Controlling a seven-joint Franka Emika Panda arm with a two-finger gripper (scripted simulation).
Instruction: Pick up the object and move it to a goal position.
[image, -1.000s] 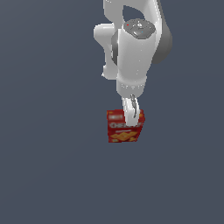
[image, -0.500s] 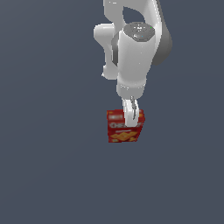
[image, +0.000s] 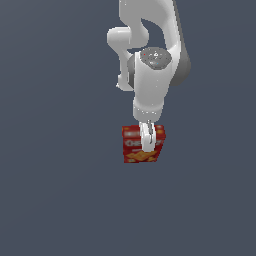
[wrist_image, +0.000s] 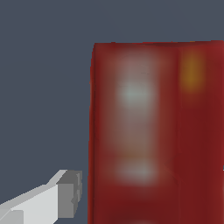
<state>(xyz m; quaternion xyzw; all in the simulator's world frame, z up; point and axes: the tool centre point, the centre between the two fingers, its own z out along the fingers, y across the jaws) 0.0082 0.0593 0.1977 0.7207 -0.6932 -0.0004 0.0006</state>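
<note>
In the exterior view, the white arm (image: 152, 75) drops from the top of the frame to the centre, where its end effector (image: 146, 142) comes down over the cracker box (image: 143, 144). The box stands upright just below centre, on a flat, featureless grey-blue ground. 1 pale finger (image: 146, 137) lies over the box's front face; its partner is hidden. So I cannot tell whether the fingers are clamped on the box or merely straddling it.

In the wrist view, the box fills the right half of the frame as a blurred, matte dark-red slab with straight edges, a pale smear of lettering and an orange patch near the upper right. 1 grey-tipped finger (wrist_image: 65, 194) shows at the lower left, just beside the box's edge, with a thin dark gap between them.

Judging the step as grasp-and-lift: the fingers should bear squarely on 2 opposite flat faces, centred, since smooth cardboard can twist or slip. Then lift straight up before carrying.
</note>
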